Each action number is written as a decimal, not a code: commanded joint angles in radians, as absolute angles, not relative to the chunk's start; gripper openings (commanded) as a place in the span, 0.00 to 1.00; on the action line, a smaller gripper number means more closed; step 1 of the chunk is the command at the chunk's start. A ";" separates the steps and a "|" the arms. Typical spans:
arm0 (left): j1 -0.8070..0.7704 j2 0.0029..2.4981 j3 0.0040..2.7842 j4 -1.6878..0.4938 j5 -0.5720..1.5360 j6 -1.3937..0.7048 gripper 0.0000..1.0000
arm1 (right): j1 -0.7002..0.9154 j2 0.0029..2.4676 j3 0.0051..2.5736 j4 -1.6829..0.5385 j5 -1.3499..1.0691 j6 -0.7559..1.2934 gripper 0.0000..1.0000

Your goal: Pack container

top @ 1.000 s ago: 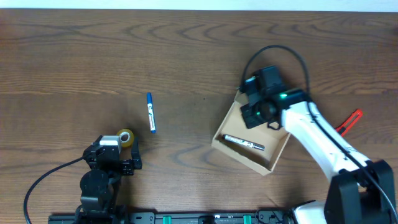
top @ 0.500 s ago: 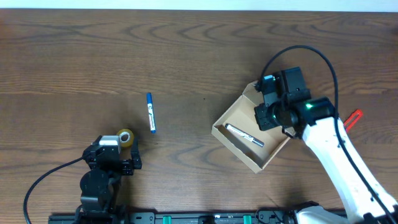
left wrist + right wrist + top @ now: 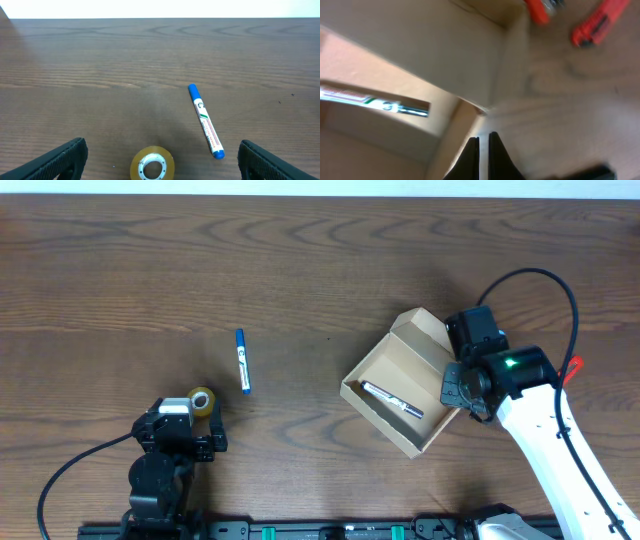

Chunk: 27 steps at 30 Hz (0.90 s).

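Got the tan cardboard box (image 3: 383,373) sitting right of centre on the wooden table (image 3: 300,270), turned diagonally, flap lid (image 3: 422,330) folded up and open at the far corner. Inside, lying flat on the floor of it, a white-labelled marker (image 3: 392,400) with a dark end, angled along the box and clear of the near wall. Shows up in the right wrist view too, off at the left edge, a bit blurry.

Right gripper (image 3: 484,137) on the move at the box's right-hand corner, by the wall, going by the overhead. Jaws pinched down to a thin sliver, nothing visibly caught between them. Can't tell whether touching the cardboard or just hanging beside it. Beyond that arm, on bare table, a red-orange tool (image 3: 571,367), sort of box-cutter shaped. Also spotted a second red thing (image 3: 538,10) near it in the wrist view, too smeared to name.

Over on the left, well apart from the box: a blue marker (image 3: 242,361) lying alone, pointing roughly away from the robot, and a roll of yellowish tape (image 3: 202,400) flat on the table, nearer the robot's side. Left gripper (image 3: 162,144) hovering well above the tape, jaws spread wide, holding nothing. Tape roughly centred in that gap in the left wrist view, blue marker further out and a little to the right.
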State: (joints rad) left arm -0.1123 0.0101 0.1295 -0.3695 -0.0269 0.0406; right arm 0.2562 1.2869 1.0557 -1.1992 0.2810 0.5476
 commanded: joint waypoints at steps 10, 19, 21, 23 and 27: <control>-0.112 0.004 0.111 -0.373 -0.037 0.030 0.95 | 0.244 1.271 1.020 -1.285 0.363 0.861 0.01; -0.112 0.004 0.111 -0.373 -0.037 0.030 0.95 | 0.220 1.200 0.893 -1.231 0.331 0.868 0.01; -0.112 0.004 0.111 -0.373 -0.037 0.030 0.95 | 0.207 1.179 0.858 -1.213 0.309 0.867 0.01; -0.112 0.004 0.111 -0.373 -0.036 0.030 0.95 | 0.199 1.168 0.831 -1.187 0.291 0.854 0.01; -0.112 0.004 0.111 -0.373 -0.036 0.030 0.95 | 0.197 1.177 0.802 -1.091 0.240 0.744 0.01</control>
State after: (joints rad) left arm -0.1123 0.0101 0.1295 -0.3695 -0.0269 0.0406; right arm 0.2050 1.1786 0.8192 -1.1305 0.2844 0.8204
